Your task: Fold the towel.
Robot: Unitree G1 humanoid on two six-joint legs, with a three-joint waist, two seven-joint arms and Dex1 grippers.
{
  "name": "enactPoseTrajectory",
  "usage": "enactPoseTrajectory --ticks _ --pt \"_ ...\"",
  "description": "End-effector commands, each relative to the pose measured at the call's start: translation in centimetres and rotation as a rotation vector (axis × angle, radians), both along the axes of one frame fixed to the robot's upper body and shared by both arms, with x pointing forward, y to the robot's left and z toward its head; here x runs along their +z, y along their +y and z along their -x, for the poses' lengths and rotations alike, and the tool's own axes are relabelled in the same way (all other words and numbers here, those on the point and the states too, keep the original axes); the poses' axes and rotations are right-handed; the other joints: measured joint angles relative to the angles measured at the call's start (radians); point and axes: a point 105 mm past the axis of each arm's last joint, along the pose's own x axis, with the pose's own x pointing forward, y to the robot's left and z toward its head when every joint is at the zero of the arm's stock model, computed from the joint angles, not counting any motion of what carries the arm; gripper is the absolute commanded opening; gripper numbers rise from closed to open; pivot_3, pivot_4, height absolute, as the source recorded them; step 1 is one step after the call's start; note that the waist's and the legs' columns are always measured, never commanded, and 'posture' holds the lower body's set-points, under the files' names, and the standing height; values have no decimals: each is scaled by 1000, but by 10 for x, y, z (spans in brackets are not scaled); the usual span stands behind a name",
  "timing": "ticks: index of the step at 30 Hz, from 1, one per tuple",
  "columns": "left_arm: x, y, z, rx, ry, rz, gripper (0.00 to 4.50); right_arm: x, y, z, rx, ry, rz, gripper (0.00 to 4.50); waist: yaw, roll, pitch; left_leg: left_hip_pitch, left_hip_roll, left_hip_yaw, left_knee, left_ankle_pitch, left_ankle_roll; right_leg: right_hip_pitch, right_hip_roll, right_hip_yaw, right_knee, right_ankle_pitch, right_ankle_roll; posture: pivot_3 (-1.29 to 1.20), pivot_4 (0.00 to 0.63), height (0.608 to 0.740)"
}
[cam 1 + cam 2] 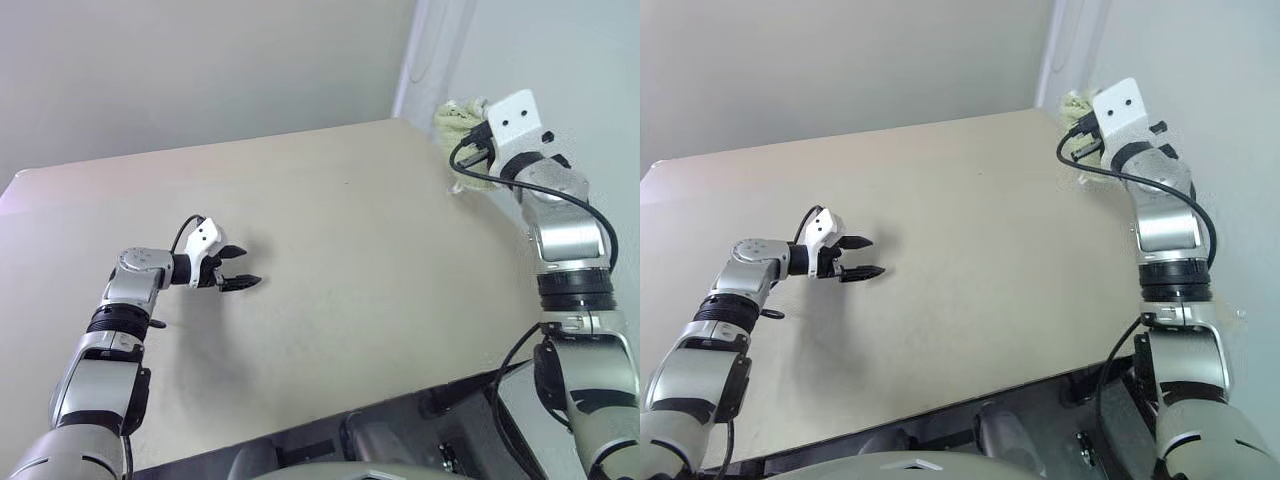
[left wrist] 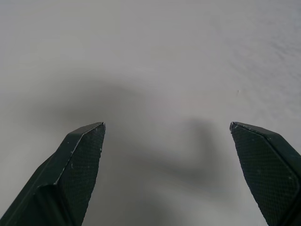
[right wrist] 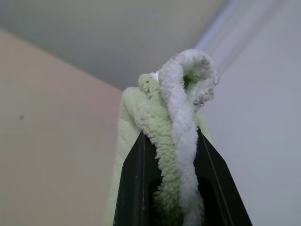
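Your right pincer (image 3: 171, 141) is clamped on the towel (image 3: 176, 108), and you can see it best from the right wrist: the two black fingers (image 3: 134, 179) squeeze a bunched fold of light-green terry with a thick white corded edge running up between them. That cord curls over into a small loop just past the fingertips, so the pinched part of the cloth runs lengthwise along the fingers and points away from the wrist. The pile is soft, nubbly and looped, and the white edging is rounder and smoother than the green body. From the head views, the towel sits up at the far right corner of the tabletop (image 1: 330, 250), raised at the end of your lifted right arm; a crumpled pale-green mass shows behind the white wrist housing, with a strip of it hanging down below the hand toward the tabletop edge. You cannot tell from here how the rest of the cloth lies, as the arm hides most of it. Your left pincer (image 1: 238, 268) hangs low over the left part of the tabletop with its fingers spread wide and nothing between them, well apart from the towel. The tabletop is a flat, matte beige surface.
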Motion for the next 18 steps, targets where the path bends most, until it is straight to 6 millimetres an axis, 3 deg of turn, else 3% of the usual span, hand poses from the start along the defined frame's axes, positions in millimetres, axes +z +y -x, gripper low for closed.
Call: enactPoseTrajectory --ticks 1,3,5,12,17,18 --pt "14 2 -7 3 -64 -5 4500 -97 38 27 137 218 152 6 -1 -4 -2 1 0 -1 0 0 0 1 0 0 0 -2 3 0 0 740" --pt "14 3 -6 7 -67 -5 4500 -134 49 45 164 296 172 6 0 -4 -2 1 0 -1 1 0 0 2 0 0 0 -2 3 0 0 740" --pt "14 3 -6 10 -68 -5 4500 -148 57 56 180 326 151 6 -6 4 0 -1 -1 0 3 0 0 1 -1 0 1 -2 3 0 0 740" --pt "12 7 -3 14 -67 -13 4500 -156 62 66 183 366 118 6 -1 0 -1 4 -2 3 4 1 -1 4 -1 5 1 -2 3 0 0 740" --pt "14 6 -4 14 -72 -12 4500 -146 58 64 167 382 49 6 1 -1 -1 2 -2 3 4 1 -1 3 -1 5 0 0 5 0 0 740" --pt "14 6 -3 14 -73 -12 4500 -144 58 64 172 383 44 723 1 -1 -1 2 -2 3 4 1 -1 3 -1 5 0 0 6 0 0 740"
